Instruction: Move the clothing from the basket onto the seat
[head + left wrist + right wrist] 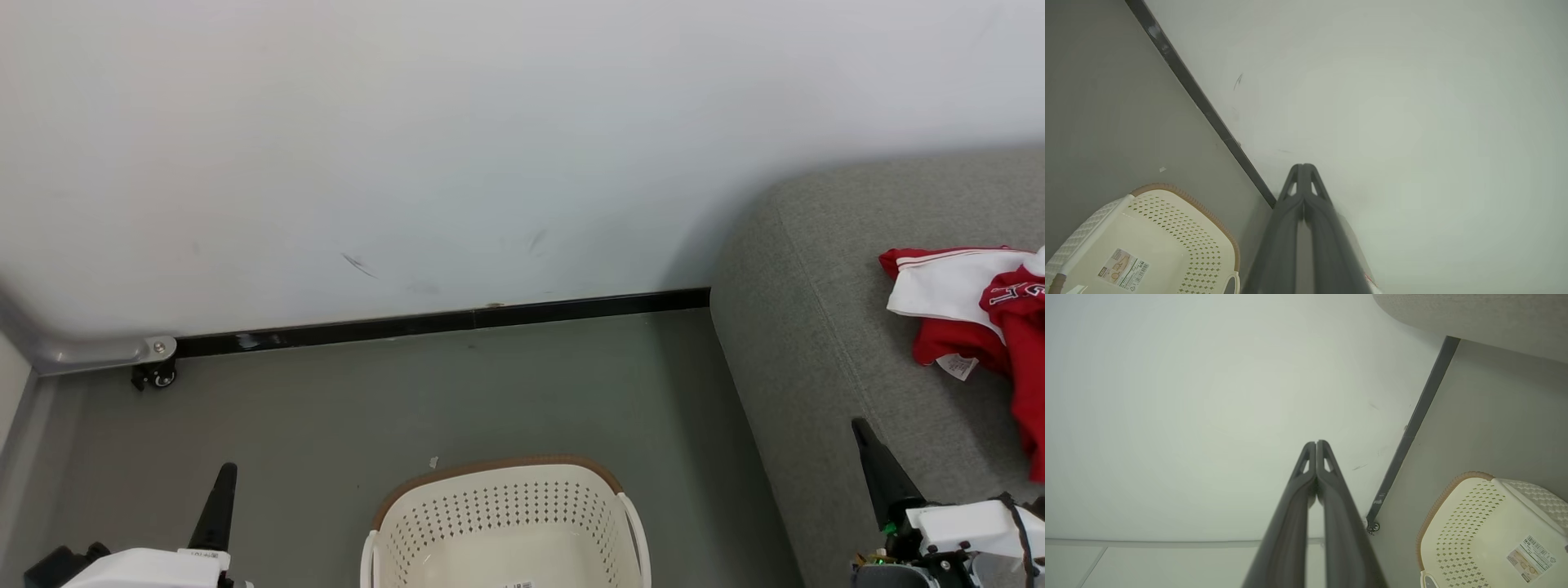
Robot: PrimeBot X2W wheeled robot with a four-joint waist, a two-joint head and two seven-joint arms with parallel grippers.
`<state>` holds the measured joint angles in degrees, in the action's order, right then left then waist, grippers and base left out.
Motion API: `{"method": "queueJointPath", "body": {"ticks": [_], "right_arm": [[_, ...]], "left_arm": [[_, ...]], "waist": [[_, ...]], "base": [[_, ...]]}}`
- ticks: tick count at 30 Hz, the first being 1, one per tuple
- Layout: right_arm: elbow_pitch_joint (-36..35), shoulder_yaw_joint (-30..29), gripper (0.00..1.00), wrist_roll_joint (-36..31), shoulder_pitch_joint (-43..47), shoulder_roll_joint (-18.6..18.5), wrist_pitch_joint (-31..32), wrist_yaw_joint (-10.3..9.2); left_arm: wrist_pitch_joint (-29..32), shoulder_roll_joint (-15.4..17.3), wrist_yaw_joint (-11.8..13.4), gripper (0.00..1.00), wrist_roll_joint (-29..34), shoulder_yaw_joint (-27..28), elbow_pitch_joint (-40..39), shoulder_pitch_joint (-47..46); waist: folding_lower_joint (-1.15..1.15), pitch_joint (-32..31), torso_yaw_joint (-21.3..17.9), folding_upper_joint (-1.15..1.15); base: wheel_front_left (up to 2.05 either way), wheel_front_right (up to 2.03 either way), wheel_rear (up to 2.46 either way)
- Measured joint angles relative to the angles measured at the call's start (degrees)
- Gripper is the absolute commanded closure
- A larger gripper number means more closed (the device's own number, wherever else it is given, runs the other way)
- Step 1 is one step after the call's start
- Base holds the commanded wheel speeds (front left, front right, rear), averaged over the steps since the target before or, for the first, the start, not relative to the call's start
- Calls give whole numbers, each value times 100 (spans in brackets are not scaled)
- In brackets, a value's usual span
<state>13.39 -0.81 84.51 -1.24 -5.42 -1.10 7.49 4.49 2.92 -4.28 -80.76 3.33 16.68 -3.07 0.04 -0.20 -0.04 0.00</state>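
The red and white clothing (pixel 980 314) lies in a heap on the grey seat (pixel 824 269) at the right edge of the head view. The cream basket (pixel 506 523) stands on the floor at bottom centre, and its inside holds only a label; it also appears as the basket (pixel 1147 241) and the basket (pixel 1490 535) in the wrist views. My left gripper (pixel 222 482) is shut at the lower left, beside the basket. My right gripper (pixel 869 449) is shut over the seat's front corner, below the clothing. Both pairs of fingers (pixel 1303 171) (pixel 1316 446) press together with nothing between them.
A white wall (pixel 408 147) with a black skirting strip (pixel 441 322) runs behind the grey floor (pixel 408 400). A small castor wheel under a grey frame (pixel 155 371) sits at the far left by the wall.
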Motion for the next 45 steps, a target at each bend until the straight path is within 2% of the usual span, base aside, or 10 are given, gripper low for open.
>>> {"method": "queueJointPath", "body": {"ticks": [15, 45], "right_arm": [[86, -47, 100, 1205, -175, -67, 180, 0], [142, -71, 100, 1263, -174, -69, 220, 0]], "left_arm": [[245, -97, -271, 100, -1049, 186, -22, -79], [248, -103, -275, 100, -1061, 181, -62, -100]], "waist": [[-1, 35, 6, 0], [-2, 36, 4, 0]], "base": [[0, 0, 0], [0, 0, 0]]}}
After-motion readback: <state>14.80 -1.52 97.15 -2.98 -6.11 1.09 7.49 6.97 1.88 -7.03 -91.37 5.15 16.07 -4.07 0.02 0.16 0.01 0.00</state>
